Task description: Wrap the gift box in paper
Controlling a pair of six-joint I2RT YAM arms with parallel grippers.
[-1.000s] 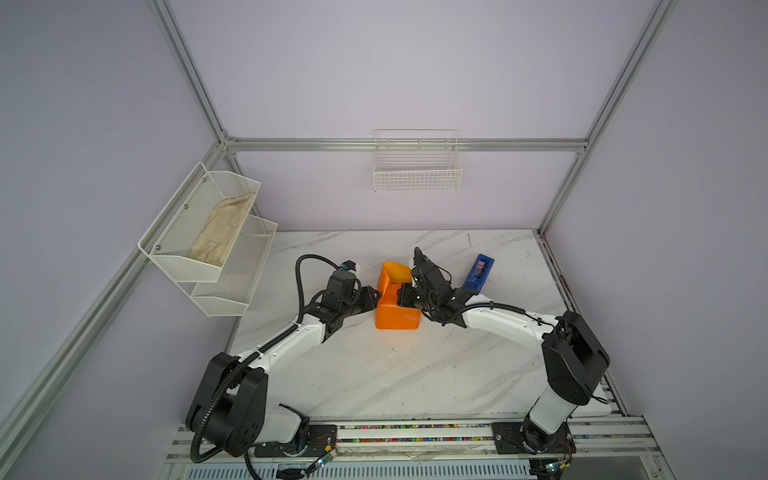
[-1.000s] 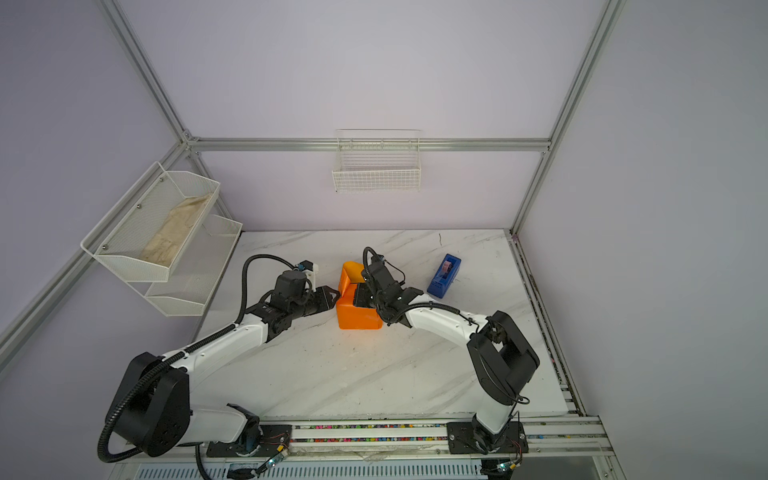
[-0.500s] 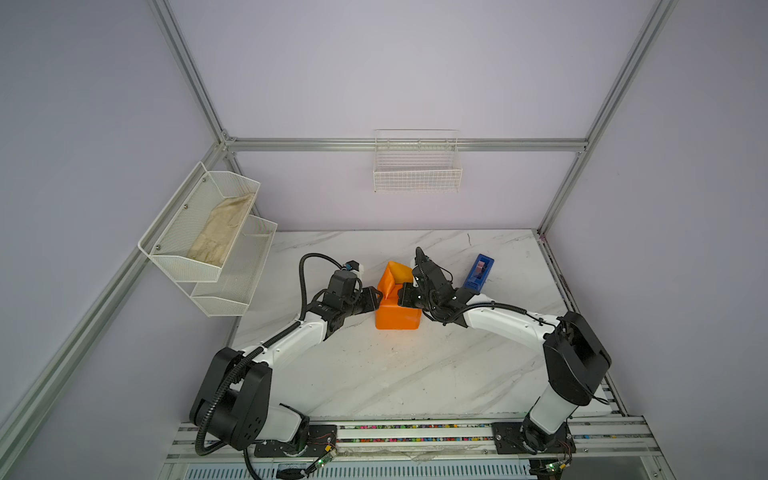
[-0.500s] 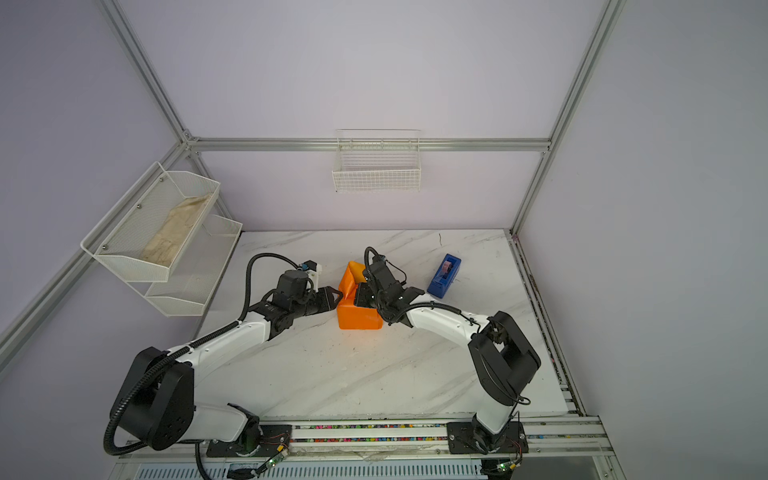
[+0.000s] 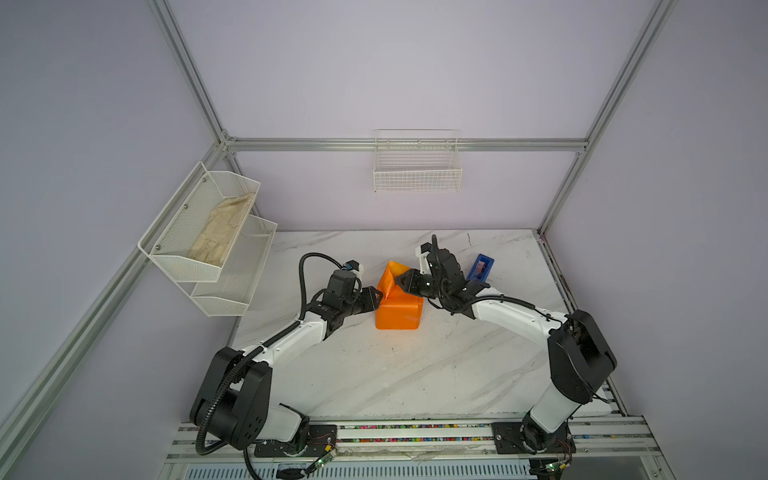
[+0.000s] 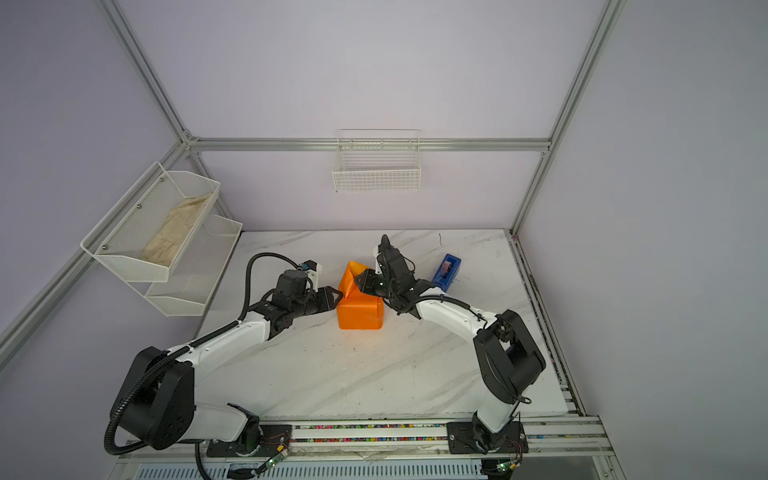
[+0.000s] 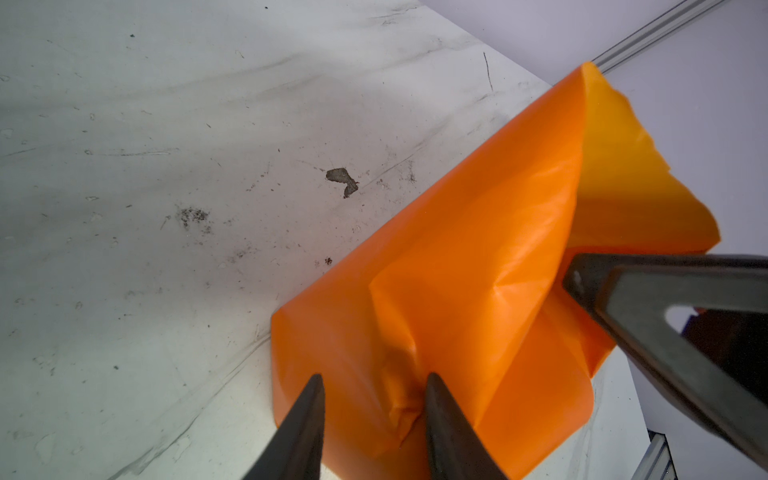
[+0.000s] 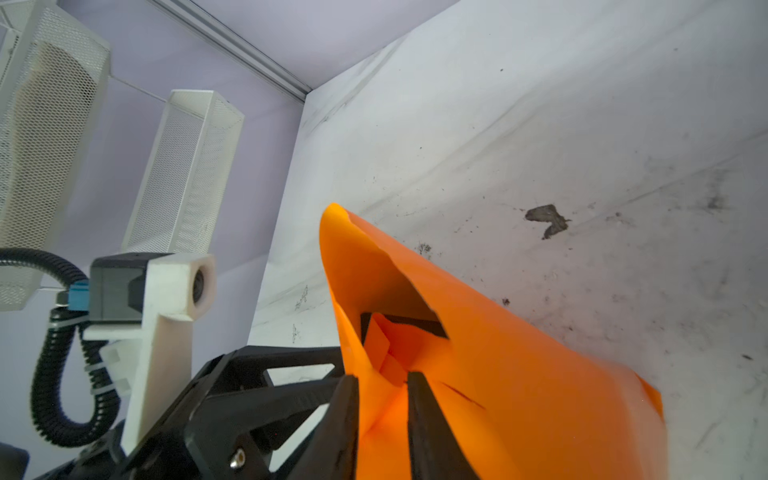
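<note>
One sheet of paper (image 5: 397, 309), plain orange, sits near the middle of the bench (image 5: 374, 374). It is folded into a blocky parcel with smooth near faces. Its far end stands open as a pointed, creased flap rising above the block. Inside that open end the right wrist view shows a dark strip, seemingly an edge of the gift box (image 8: 424, 326); the rest of the box is hidden by paper. The left claw (image 5: 377, 296) meets the parcel's left side, its tips set apart with a clear gap and pressed against a wrinkled fold, as the left wrist view shows. The right claw (image 5: 400, 279) reaches over the top from the right, its tips a little apart and straddling the upright flap, one inside and one outside. Counted: one parcel, two claws, one blue tape dispenser (image 5: 481, 268) lying beside the right arm and apart from the parcel, one wire basket (image 5: 417, 174) on the back wall, and one two-tier mesh rack (image 5: 208, 249) on the left wall.
</note>
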